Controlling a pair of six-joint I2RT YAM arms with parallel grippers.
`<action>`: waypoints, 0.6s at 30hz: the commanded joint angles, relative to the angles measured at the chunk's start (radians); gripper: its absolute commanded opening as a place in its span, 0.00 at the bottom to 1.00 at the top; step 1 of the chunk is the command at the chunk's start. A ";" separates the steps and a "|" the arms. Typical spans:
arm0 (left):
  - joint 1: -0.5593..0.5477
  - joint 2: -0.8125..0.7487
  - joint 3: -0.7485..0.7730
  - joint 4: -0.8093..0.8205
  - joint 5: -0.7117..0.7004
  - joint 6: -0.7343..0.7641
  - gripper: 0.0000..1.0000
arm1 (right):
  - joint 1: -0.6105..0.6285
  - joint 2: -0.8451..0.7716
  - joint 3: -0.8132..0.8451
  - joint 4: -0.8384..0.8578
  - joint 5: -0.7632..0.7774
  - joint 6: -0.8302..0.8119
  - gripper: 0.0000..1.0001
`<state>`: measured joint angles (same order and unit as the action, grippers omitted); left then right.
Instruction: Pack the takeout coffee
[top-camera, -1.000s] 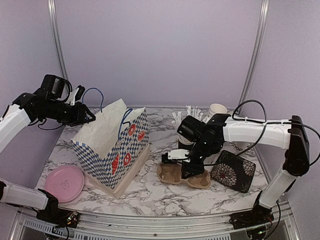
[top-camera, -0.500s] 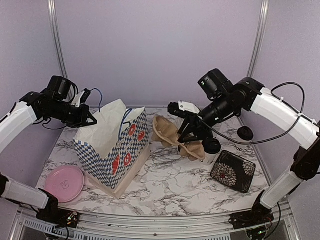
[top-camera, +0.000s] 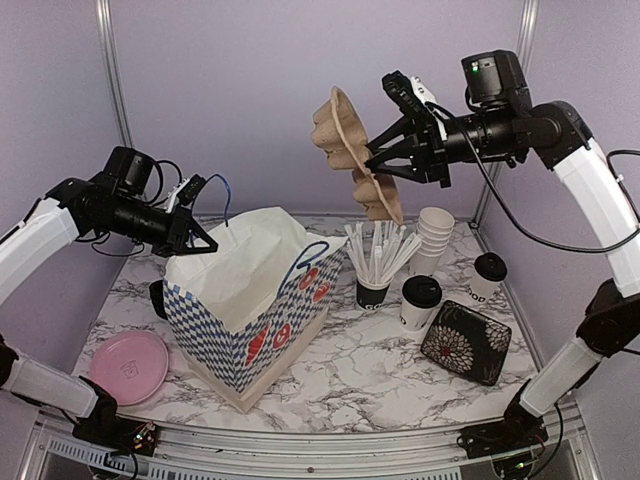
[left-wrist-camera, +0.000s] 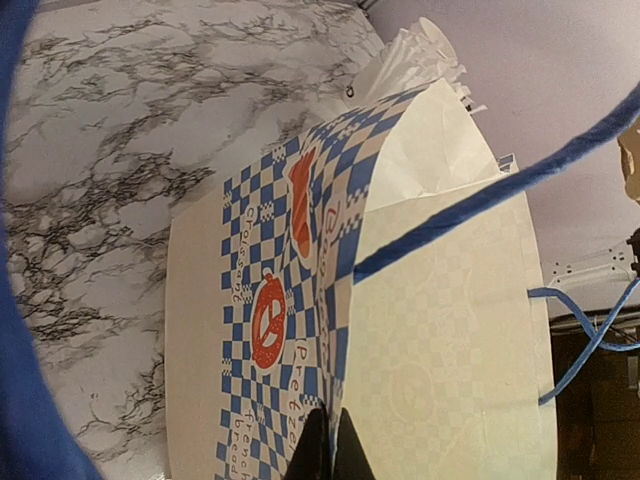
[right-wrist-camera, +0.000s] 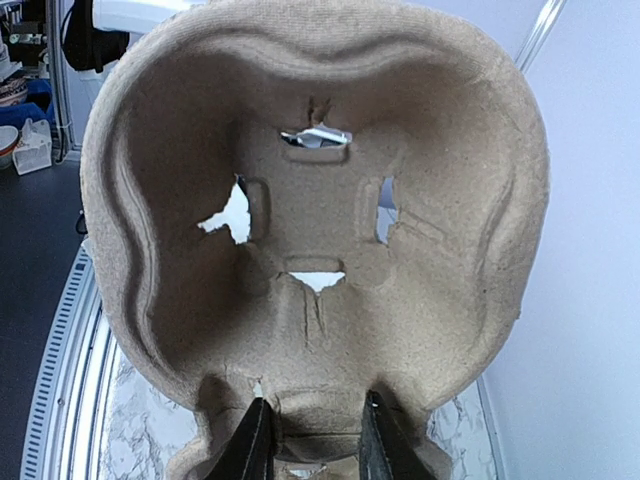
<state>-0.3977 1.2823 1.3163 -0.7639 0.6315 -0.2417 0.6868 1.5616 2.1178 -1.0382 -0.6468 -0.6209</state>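
The brown moulded-pulp cup carrier (top-camera: 350, 150) hangs tilted on edge, high above the table's back middle. My right gripper (top-camera: 380, 153) is shut on its middle ridge; in the right wrist view the carrier (right-wrist-camera: 320, 200) fills the frame, with my gripper (right-wrist-camera: 315, 445) clamping that ridge. Two white lidded coffee cups (top-camera: 420, 301) (top-camera: 488, 276) stand on the table at the right. My left gripper (top-camera: 203, 240) is shut on the rim of the blue-checked paper bag (top-camera: 250, 300). In the left wrist view the fingertips (left-wrist-camera: 318, 450) pinch the bag's wall (left-wrist-camera: 450, 330).
A black cup of white straws (top-camera: 373, 280) and a stack of white cups (top-camera: 435, 232) stand behind the coffees. A black flower-patterned pouch (top-camera: 465, 342) lies at the front right. A pink plate (top-camera: 128, 366) lies at the front left. A dark object (top-camera: 157, 298) sits left of the bag.
My right arm has lifted the carrier from the table to high above the bag's right side. My left gripper has pulled the bag's rim, and the bag has shifted right and opened wider.
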 joint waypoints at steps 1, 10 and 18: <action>-0.056 0.006 0.049 -0.004 0.103 0.033 0.00 | -0.002 0.037 0.081 0.027 -0.085 0.014 0.25; -0.168 0.132 0.130 -0.032 0.133 0.132 0.00 | 0.000 0.039 0.033 0.030 -0.189 0.013 0.25; -0.250 0.334 0.301 -0.064 0.170 0.211 0.00 | 0.021 0.064 0.040 0.014 -0.258 -0.006 0.26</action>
<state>-0.6182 1.5478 1.5272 -0.7940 0.7570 -0.0910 0.6922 1.6135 2.1471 -1.0237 -0.8467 -0.6186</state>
